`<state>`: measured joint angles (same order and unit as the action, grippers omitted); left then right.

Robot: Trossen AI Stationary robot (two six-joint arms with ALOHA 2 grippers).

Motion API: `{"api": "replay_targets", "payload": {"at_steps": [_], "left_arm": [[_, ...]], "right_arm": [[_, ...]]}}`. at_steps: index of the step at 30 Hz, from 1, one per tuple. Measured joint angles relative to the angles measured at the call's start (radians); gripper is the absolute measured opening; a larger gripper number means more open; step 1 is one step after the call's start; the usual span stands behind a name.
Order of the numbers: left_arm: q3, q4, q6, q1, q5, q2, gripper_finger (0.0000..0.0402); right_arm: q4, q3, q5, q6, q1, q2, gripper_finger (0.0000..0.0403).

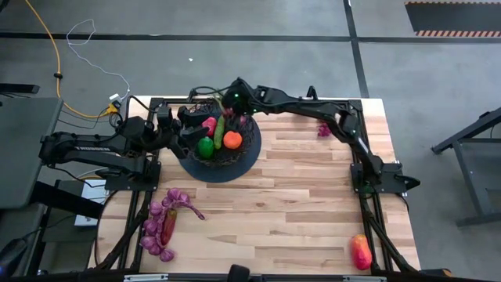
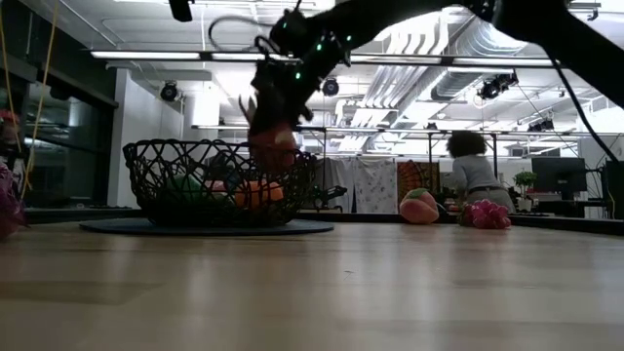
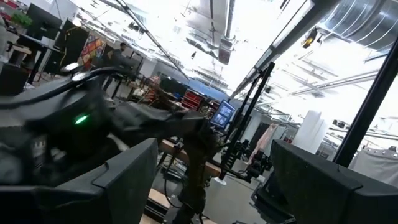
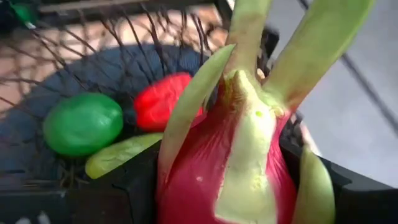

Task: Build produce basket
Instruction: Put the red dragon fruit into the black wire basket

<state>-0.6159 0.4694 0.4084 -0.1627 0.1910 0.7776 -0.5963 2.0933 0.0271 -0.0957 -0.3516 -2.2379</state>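
The right gripper (image 1: pixel 235 106) hangs over the far rim of the basket (image 1: pixel 249 153), its jaws pinching a pink-red fruit with green leaf-like scales (image 4: pixel 233 168), likely a toy dragon fruit; the right wrist view shows the dark fingers bracing its lower sides while the green tips stick up past them. In the low view the fruit (image 2: pixel 274 146) sits partly below the basket's rim, not yet fully lowered inside. The basket rests at the far left-centre of the table (image 1: pixel 313 204), and already holds a green lime (image 1: pixel 205 146), an orange (image 1: pixel 232 140), a cucumber (image 1: pixel 219 131) and a red fruit (image 1: pixel 210 125). The left gripper (image 1: pixel 178 125) waits just left of the basket with its fingers spread and nothing between them. Grape bunches (image 1: pixel 160 227) with a reddish fruit lie near the left front edge, a mango (image 1: pixel 360 252) at the near right corner, and another small purple bunch (image 1: pixel 322 129) far right. The held fruit looks like light, hollow, smooth plastic, so it is probably stiff and a little slippery; the round body is the sound place to grip, since the thin scales may bend or let it twist. The wire basket seems rigid but light, so a bump on the rim might shift it.
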Motion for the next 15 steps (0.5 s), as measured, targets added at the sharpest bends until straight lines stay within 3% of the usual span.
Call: {"api": "replay_targets", "payload": {"at_steps": [6, 15], "left_arm": [[0.0, -0.001, 0.001, 0.0, 0.001, 0.0, 0.0303], [0.0, -0.001, 0.006, 0.0, 0.003, 0.0, 0.0303]], "right_arm": [[-0.01, 0.003, -0.018, 0.093, -0.017, -0.051, 0.0257], [-0.011, 0.004, -0.029, 0.055, -0.018, -0.091, 0.0257]]}}
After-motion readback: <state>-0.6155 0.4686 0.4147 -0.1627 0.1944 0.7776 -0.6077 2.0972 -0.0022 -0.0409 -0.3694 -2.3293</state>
